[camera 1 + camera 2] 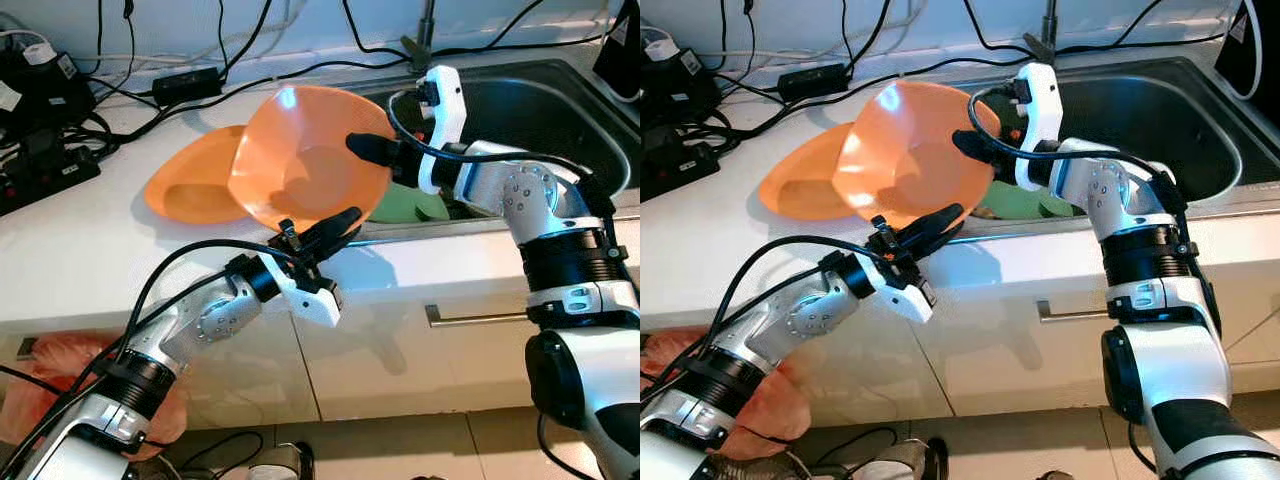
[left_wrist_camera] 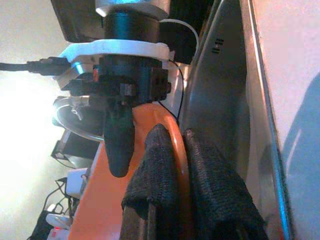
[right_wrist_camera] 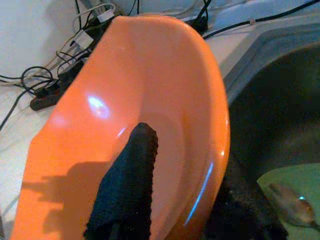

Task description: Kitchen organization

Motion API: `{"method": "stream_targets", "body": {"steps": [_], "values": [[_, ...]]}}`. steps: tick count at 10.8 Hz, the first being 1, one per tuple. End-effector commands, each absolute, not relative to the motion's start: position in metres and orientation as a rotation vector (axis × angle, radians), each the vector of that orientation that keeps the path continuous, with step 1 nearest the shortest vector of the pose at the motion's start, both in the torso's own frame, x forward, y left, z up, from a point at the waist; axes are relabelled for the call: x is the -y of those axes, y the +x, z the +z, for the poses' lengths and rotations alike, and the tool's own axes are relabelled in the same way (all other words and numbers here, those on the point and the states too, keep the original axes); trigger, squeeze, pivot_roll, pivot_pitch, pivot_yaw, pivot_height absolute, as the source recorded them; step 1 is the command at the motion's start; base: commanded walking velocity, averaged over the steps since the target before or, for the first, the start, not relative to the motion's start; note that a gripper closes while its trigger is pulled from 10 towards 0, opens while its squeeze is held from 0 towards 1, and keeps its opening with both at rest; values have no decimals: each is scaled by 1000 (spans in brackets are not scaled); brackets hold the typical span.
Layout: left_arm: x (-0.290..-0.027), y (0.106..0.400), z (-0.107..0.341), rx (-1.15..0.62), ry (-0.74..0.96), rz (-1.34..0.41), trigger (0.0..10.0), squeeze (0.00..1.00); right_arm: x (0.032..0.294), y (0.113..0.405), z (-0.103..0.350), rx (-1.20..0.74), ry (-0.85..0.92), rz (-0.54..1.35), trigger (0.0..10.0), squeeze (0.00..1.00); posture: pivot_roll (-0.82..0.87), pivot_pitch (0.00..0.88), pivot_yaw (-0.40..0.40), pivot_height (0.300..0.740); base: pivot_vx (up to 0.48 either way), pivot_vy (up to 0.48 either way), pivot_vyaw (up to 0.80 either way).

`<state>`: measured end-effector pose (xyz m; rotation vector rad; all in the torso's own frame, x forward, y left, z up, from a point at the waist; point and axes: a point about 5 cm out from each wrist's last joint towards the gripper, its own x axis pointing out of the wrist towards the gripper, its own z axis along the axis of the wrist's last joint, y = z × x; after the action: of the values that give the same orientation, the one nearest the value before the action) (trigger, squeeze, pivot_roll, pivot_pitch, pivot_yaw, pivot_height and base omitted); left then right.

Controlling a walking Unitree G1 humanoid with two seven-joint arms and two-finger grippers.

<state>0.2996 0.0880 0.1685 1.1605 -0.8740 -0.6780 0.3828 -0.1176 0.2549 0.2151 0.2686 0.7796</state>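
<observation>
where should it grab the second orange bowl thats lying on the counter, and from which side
Probably the thin rim of the second orange bowl, from the front, on the robot's left. It lies flat and open side up on the counter, and the held orange bowl, pinched by the left gripper and right gripper, covers its right side.

You've got a white surface (image 1: 90,250) with an orange dish (image 1: 190,185) lying flat on it, black cables (image 1: 130,100) and a power strip (image 1: 45,175) at its left rear. A steel sink (image 1: 540,100) is set in; something green (image 1: 405,205), maybe a plate, lies inside.
</observation>
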Motion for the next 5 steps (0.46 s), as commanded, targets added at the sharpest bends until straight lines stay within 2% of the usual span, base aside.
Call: {"method": "stream_targets", "body": {"steps": [1, 2, 3, 5], "values": [[-74, 291, 199, 1065, 1102, -645, 3961, 0, 132, 385, 230, -372, 179, 691, 0, 0, 162, 104, 115, 740, 0, 0, 0], [-71, 291, 204, 1091, 1114, -630, 7412, 0, 134, 386, 230, -375, 169, 687, 0, 0, 164, 103, 112, 740, 0, 0, 0], [-70, 292, 206, 1096, 1121, -624, 10000, 0, 135, 387, 230, -378, 160, 688, 392, 0, 164, 102, 111, 740, 0, 0, 0], [-71, 292, 206, 1093, 1127, -615, 10000, 0, 138, 388, 228, -390, 138, 686, 0, 0, 165, 100, 110, 740, 0, 0, 0]]}}
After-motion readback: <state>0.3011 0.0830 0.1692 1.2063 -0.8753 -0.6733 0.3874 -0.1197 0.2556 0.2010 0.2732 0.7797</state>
